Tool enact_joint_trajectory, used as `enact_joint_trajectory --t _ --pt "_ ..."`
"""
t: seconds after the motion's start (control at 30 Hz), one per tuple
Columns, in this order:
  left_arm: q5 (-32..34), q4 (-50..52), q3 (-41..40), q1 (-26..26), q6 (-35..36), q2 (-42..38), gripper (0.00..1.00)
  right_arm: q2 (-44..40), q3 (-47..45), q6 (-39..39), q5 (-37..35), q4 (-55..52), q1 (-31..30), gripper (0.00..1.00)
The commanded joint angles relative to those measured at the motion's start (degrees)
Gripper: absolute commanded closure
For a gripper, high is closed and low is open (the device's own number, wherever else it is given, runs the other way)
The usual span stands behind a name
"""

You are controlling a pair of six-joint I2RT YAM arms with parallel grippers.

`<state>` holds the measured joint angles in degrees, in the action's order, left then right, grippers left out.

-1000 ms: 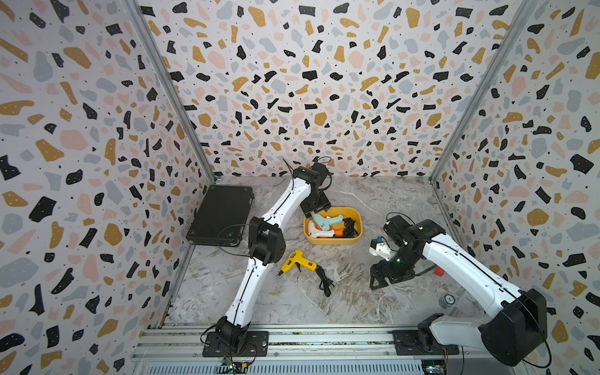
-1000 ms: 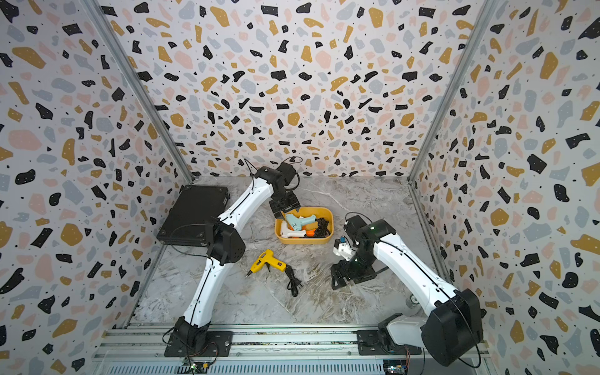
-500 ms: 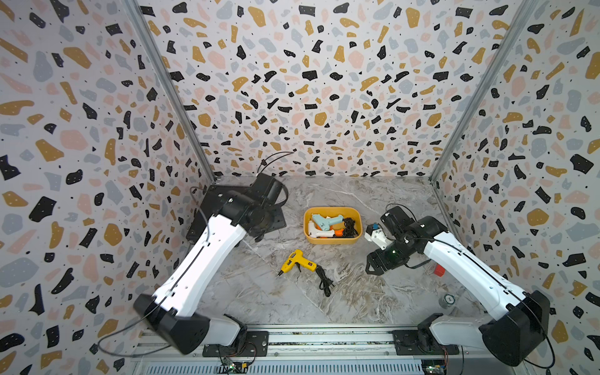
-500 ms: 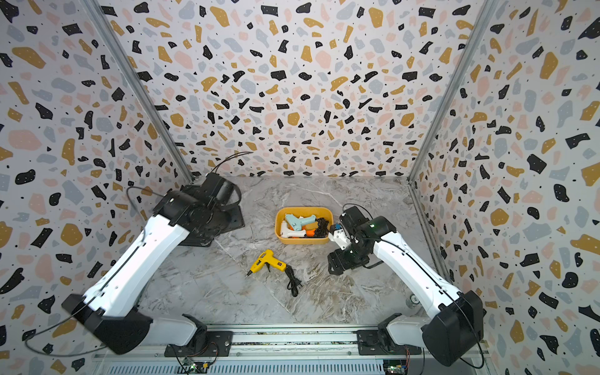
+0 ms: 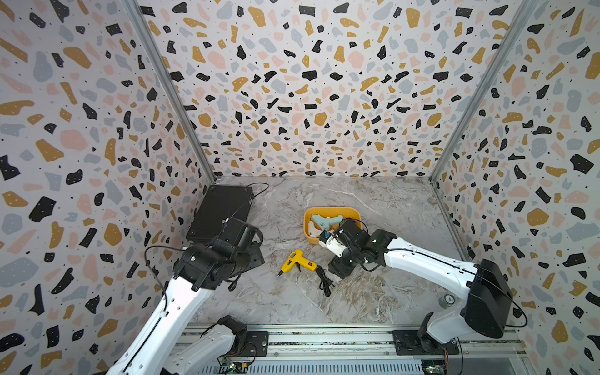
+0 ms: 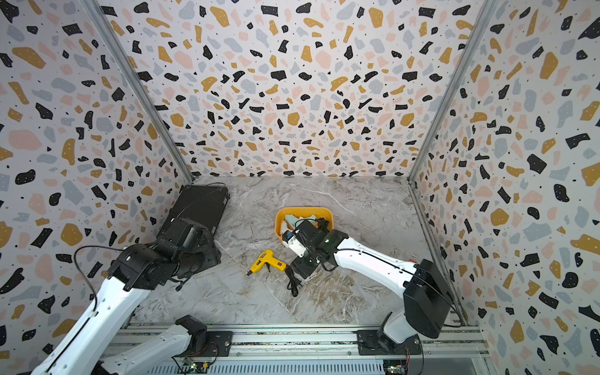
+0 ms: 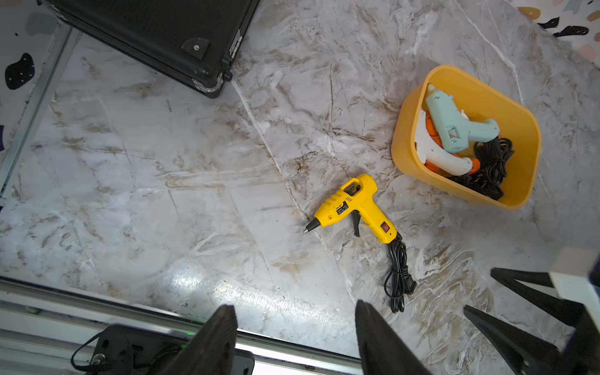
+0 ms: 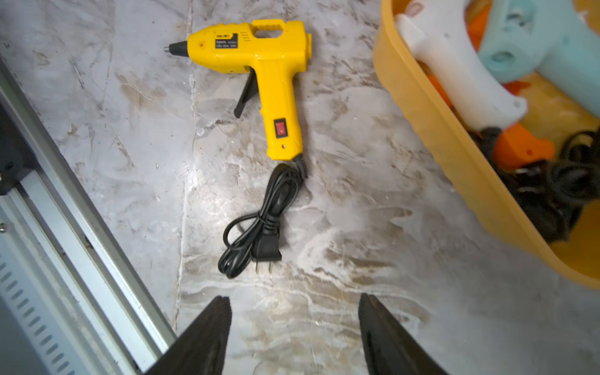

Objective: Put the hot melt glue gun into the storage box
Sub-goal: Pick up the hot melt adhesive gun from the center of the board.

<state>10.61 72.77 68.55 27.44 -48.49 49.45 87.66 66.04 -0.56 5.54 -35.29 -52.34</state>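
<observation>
The yellow hot melt glue gun [image 5: 297,261] [image 6: 268,262] lies on its side on the marble floor, nozzle toward the left, its bundled black cord [image 5: 324,281] trailing toward the front. Just behind it stands the mustard-yellow storage box [image 5: 331,210] [image 7: 401,152] [image 8: 431,130], holding a teal glue gun [image 7: 454,125], a white-and-orange one and black cords. My right gripper [image 8: 295,300] [image 5: 339,268] hovers open over bare floor beside the cord's plug, right of the yellow gun. My left gripper [image 7: 295,311] is open and empty, high at the left.
A flat black case [image 5: 224,207] [image 7: 156,32] lies at the back left, partly behind my left arm. A metal rail [image 5: 324,341] runs along the front edge. A small round object [image 5: 448,300] sits near the right wall. Patterned walls enclose three sides.
My left arm has swung away from the storage box to the left front, in front of the black case. My right gripper has moved left, from the box's right side to just right of the yellow gun's cord.
</observation>
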Motion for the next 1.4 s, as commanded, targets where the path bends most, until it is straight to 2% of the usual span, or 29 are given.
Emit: enact_joint_trajectory --t 0.0,0.17,0.43,0.67,1.0,1.13,1.2,1.37 --pt "-0.41 4.75 -1.12 -0.02 -1.12 -5.32 0.38 2.3 1.11 4.21 -3.81 5.73 -1.58 0.33" --pt "-0.92 9.25 -2.11 -0.02 -0.52 -11.63 0.38 9.07 4.9 5.73 -5.54 7.48 -3.56 0.33" --pt "-1.42 13.17 -1.2 0.02 3.38 -15.87 0.37 17.66 12.14 8.29 -8.97 7.78 -6.79 0.32" --pt "3.43 15.01 2.44 -0.01 7.31 -14.53 0.36 22.41 15.08 8.47 -8.98 7.68 -6.91 0.31" --pt "4.73 13.86 3.46 -0.02 11.2 -10.54 0.36 27.63 16.47 10.05 -13.55 7.67 -6.91 0.27" --pt "4.99 13.46 3.73 -0.02 12.65 -9.27 0.36 29.16 17.06 10.75 -13.86 7.83 -6.9 0.28" --pt "5.39 13.36 3.81 -0.02 13.36 -8.96 0.36 29.58 17.01 10.34 -12.75 7.88 -6.9 0.36" --pt "6.24 13.27 4.68 -0.02 15.03 -8.51 0.36 28.54 16.67 5.24 -11.7 5.77 -6.94 0.86"
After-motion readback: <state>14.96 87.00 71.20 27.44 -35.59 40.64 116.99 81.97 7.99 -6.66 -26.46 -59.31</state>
